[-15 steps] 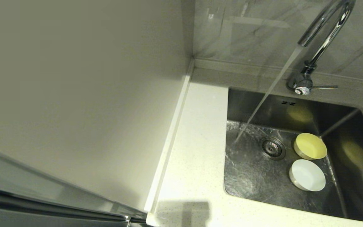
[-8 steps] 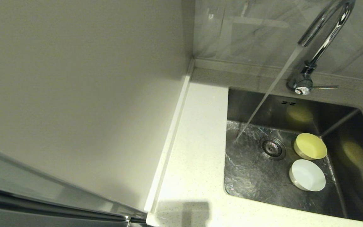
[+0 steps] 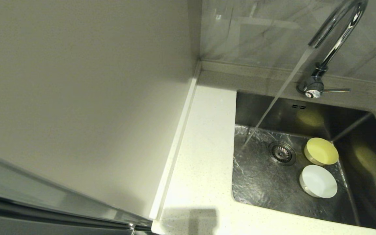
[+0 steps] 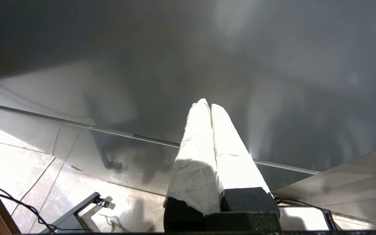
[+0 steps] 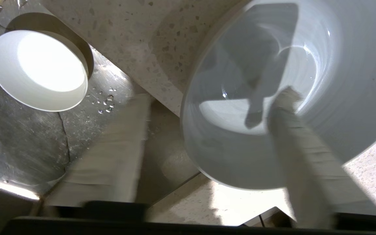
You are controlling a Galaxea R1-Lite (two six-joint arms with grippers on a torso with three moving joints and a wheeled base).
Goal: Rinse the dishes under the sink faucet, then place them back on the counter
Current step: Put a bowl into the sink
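Nothing shifted but sink [image 3: 266, 186] ripples. Our right gripper [image 5: 215, 96], spread wide, straddles the bowl [image 5: 338, 65] rim on the counter [image 5: 135, 32]; second white bowl [image 5: 38, 70] nearest it; left gripper [image 4: 210, 107] pressed together, parked.

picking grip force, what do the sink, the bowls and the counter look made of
Sink: brushed stainless steel, grey sheen with reflections. Yellow bowl and white bowl: smooth and glossy, probably glazed ceramic, possibly melamine. Counter: cream, finely speckled, seemingly stone or composite.
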